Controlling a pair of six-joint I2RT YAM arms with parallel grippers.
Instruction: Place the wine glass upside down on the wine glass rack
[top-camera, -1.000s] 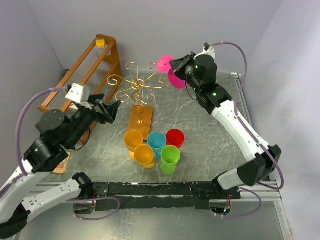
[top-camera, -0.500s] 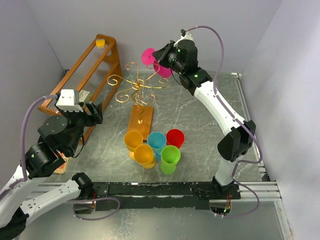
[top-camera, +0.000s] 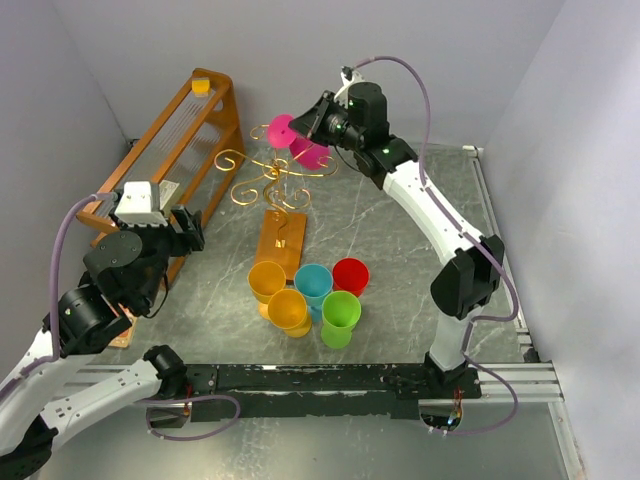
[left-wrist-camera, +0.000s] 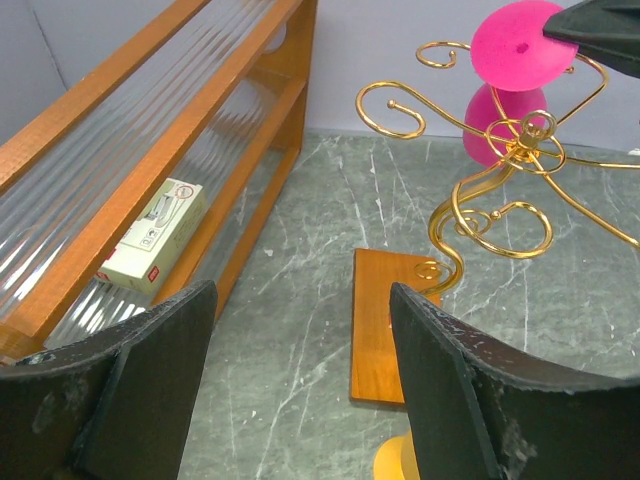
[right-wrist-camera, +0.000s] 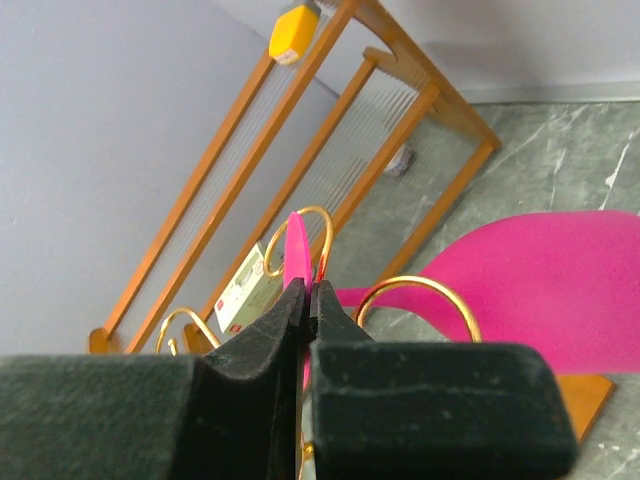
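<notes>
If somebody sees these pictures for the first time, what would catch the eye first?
The bright pink wine glass, pinched at its foot by the right pincer, is right by the top curls of the gold wire rack at the far middle of the table. In front of the rack, five coloured cups stand bunched together.

The wine glass (left-wrist-camera: 515, 50) pinched in the right gripper (right-wrist-camera: 306, 298) is seen as matt, opaque pink plastic. Just beneath it, the wine glass rack (left-wrist-camera: 527, 133) is formed of glossy gold metal wire on a smooth wooden base (left-wrist-camera: 385, 320). The gripper's fingers (right-wrist-camera: 240, 360) are finished in matt, finely grained black.
</notes>
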